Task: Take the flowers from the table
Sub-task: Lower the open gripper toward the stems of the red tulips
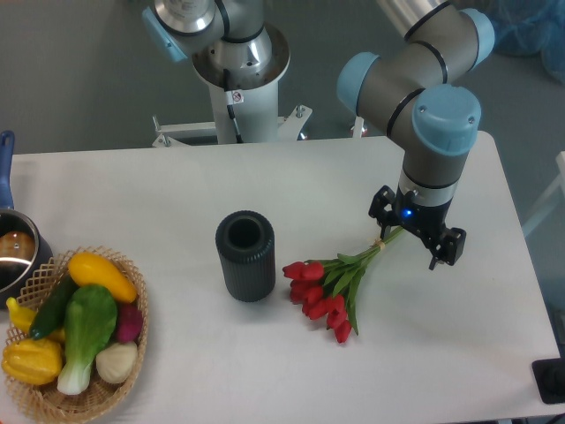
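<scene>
The flowers are a bunch of red tulips with green leaves. They lie on the white table right of centre, heads toward the front left. Their pale green stems run up and right toward my gripper. The gripper points straight down over the stem ends. Its black fingers stand apart, so it looks open. The stem tips are hidden under the gripper body. The right-hand finger stands clear of the stems, but I cannot tell whether the left-hand one touches them.
A dark ribbed cylindrical vase stands upright just left of the tulip heads. A wicker basket of colourful vegetables sits at the front left corner. A metal pot is at the left edge. The robot base is behind the table.
</scene>
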`<state>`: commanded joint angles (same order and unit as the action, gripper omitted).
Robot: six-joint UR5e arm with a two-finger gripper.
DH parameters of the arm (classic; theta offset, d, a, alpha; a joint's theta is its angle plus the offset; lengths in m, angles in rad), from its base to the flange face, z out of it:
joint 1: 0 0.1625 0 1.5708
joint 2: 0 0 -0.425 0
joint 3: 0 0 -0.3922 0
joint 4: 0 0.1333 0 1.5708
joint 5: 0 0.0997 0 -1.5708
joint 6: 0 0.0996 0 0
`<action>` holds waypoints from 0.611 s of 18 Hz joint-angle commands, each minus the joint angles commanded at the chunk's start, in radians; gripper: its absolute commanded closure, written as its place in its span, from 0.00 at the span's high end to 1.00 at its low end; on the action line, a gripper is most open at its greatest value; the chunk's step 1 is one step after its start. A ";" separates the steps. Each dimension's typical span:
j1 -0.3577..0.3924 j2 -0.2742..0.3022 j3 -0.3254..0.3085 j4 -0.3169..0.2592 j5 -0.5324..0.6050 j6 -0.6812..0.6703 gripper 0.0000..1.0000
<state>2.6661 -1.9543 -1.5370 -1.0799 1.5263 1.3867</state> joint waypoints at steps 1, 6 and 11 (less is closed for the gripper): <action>0.000 0.000 0.000 0.000 0.000 0.002 1.00; -0.002 0.006 -0.044 0.005 -0.005 0.000 1.00; -0.005 0.015 -0.146 0.069 -0.063 0.000 1.00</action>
<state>2.6615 -1.9390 -1.6826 -1.0112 1.4634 1.3867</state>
